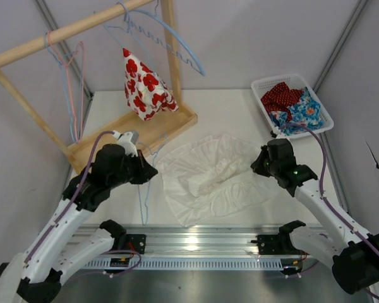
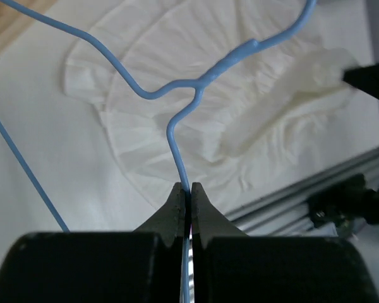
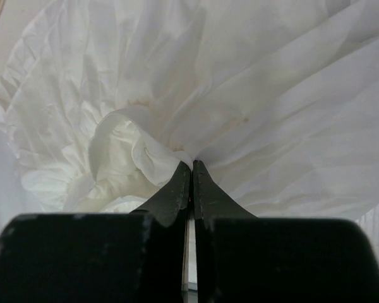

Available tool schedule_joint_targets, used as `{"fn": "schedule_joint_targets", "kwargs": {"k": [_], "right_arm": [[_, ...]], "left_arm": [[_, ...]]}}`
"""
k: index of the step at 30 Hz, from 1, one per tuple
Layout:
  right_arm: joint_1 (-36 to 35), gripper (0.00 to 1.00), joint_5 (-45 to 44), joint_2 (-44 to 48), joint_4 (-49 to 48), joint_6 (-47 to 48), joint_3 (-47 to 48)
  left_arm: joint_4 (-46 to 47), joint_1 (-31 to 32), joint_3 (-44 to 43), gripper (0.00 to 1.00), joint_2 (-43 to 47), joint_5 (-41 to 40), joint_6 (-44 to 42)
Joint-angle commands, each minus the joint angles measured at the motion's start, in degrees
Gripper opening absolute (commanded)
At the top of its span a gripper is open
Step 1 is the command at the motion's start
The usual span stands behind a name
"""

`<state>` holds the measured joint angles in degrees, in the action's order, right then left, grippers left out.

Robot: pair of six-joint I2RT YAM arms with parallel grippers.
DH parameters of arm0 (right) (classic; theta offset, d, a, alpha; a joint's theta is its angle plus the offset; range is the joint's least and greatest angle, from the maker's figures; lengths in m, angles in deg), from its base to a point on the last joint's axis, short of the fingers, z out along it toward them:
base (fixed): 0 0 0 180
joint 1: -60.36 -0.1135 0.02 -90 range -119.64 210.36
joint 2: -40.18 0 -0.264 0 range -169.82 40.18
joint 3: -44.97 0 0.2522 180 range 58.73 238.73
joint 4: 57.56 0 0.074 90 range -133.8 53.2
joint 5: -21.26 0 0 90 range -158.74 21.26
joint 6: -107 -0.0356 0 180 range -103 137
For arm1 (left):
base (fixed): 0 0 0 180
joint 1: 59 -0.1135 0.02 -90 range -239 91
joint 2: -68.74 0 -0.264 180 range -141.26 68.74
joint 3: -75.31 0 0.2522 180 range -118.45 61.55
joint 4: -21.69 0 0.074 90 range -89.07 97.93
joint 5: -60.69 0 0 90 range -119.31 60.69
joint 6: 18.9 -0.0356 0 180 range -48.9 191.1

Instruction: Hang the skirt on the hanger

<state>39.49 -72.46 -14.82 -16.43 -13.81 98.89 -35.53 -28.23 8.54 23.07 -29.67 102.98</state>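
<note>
We log: left gripper point(image 2: 189, 189) clamps thin blue wire hanger point(image 2: 175, 136); right gripper point(image 3: 191, 167) clamps crumpled white fabric skirt point(image 3: 240, 76), lying just right of it.

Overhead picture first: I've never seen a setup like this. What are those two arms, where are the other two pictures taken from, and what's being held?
Those are robots: a left arm and a right arm, bolted to a table and seen from a camera above. The other two pictures come from a small camera on each wrist, looking out past its own fingers. On the table are a white skirt, a wooden rack with a red-flowered garment, and a basket of clothes. The left gripper is shut on a blue hanger. The right gripper is shut on the skirt.
</note>
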Motion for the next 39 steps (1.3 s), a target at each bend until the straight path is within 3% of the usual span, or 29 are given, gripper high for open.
{"fn": "schedule_joint_targets", "kwargs": {"k": [1, 5, 9, 13, 17, 28, 33, 39], "right_arm": [[0.21, 0.0, -0.32, -1.86, -1.28, 1.02, 3.96], [0.12, 0.0, 2.05, -1.16, -1.71, 1.27, 3.26], [0.03, 0.0, 2.15, 2.52, -1.1, 2.15, 3.35], [0.3, 0.0, -2.77, 3.85, 1.45, 3.73, 3.61], [0.56, 0.0, -2.17, 3.76, 0.4, 4.52, 3.34], [1.26, 0.0, 5.13, 1.83, -5.58, 12.52, 8.7], [1.35, 0.0, 3.73, 0.6, -5.05, 13.23, 9.93], [1.0, 0.0, 8.11, 2.79, -2.86, 12.26, 12.74]], "left_arm": [[-5.76, 1.58, -2.98, 0.0, 5.58, 18.52, 0.47], [-2.07, 3.16, -0.17, 0.0, 9.89, 28.91, -1.2], [-1.01, 5.79, -1.48, 0.0, 6.57, 33.93, -2.17], [2.76, 15.44, -3.84, 0.0, 2.53, 34.55, -4.8], [8.56, 19.86, -5.43, 0.0, -2.48, 39.63, -5.34], [12.61, 20.65, -11.14, 0.0, -14.7, 49.92, -10.87], [15.6, 20.65, -11.5, 0.0, -18.13, 51.08, -11.66], [22.1, 20.56, -8.6, 0.0, -22.7, 50.63, -9.56]]}}
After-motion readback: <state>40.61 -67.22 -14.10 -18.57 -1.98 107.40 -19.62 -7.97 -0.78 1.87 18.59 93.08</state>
